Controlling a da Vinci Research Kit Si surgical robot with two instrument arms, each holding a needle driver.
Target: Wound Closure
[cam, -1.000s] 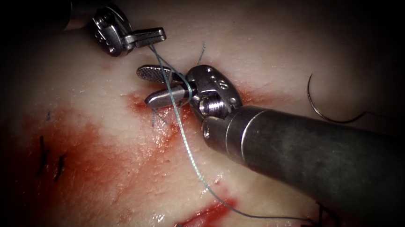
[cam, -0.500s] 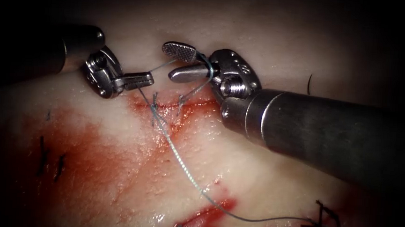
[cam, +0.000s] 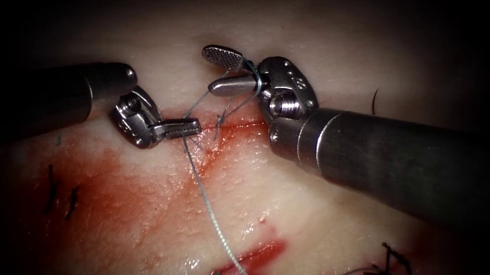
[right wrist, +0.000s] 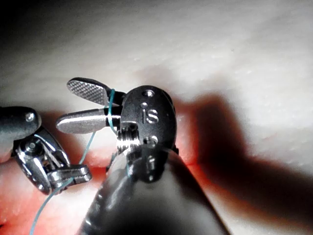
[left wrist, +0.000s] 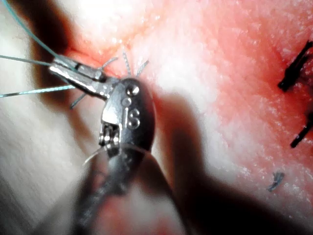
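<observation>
Left tool (cam: 191,128), jaws pinched on fine blue thread (cam: 207,206) over glistening cut (cam: 222,131); right tool (cam: 222,71), serrated jaws spread, thread-wrapped, gripping nothing.

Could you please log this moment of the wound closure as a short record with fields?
left tool: fingers shut on the thread at the cut
right tool: fingers open, holding nothing, thread looped around them near the hinge
needle: a short arc shows on the tissue right of the cut, beside the right shaft; held by neither tool
red fluid: spread on the tissue below the cut
</observation>
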